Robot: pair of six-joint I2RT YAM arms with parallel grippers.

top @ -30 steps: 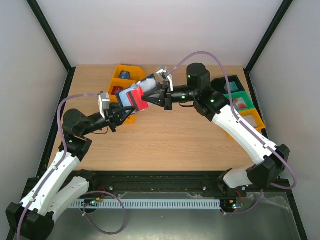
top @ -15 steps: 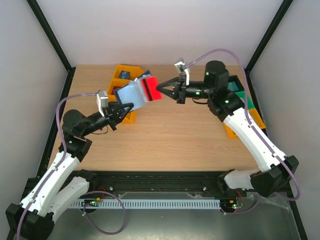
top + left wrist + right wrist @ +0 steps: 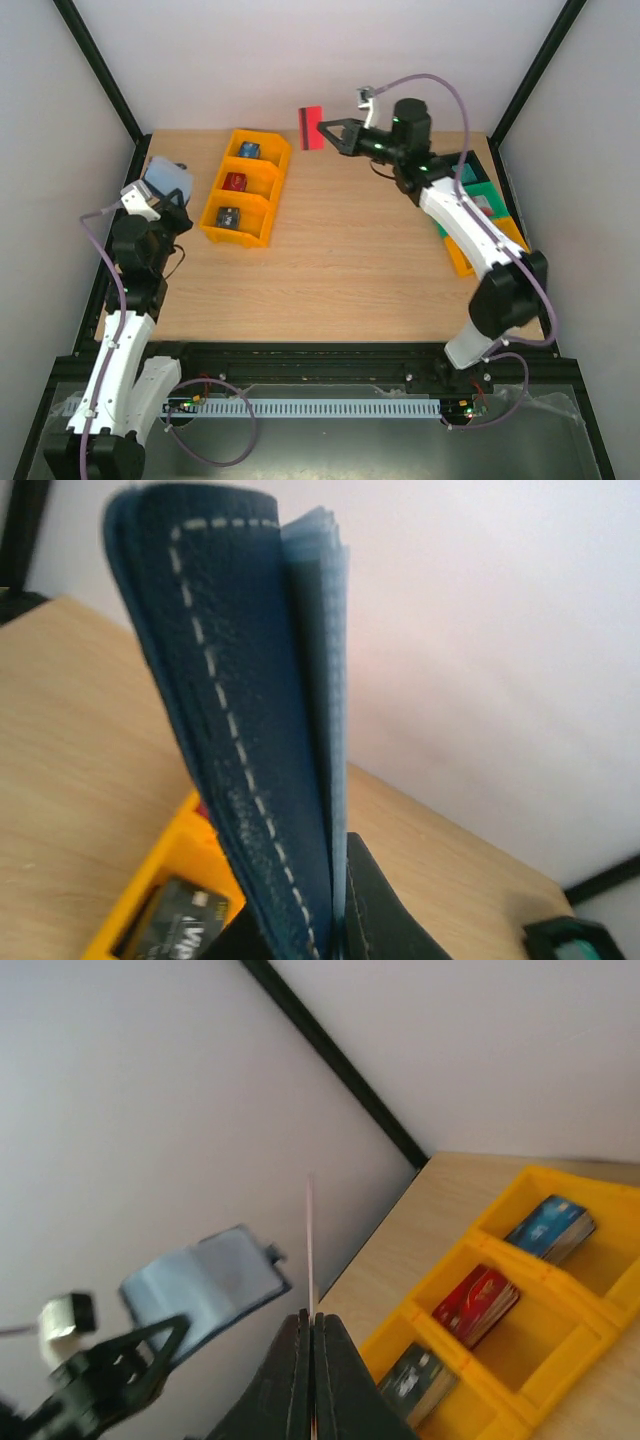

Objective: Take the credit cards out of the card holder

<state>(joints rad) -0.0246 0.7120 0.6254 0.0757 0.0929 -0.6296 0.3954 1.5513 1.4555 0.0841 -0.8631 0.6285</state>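
Red credit card point(image 3: 311, 127) pinched edge-on in closed right gripper point(image 3: 326, 129); left gripper point(image 3: 164, 200) clamped tight on navy card holder point(image 3: 168, 178), both held aloft.

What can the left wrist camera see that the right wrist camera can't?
Only the left wrist view shows the wallet from its dark blue outside, with white stitches, very close up. Only the right wrist view shows the right gripper pinching the held card, seen edge-on, plus a blue card and a red card in the yellow bin. Both show the wallet, the bin and the dark card in it.
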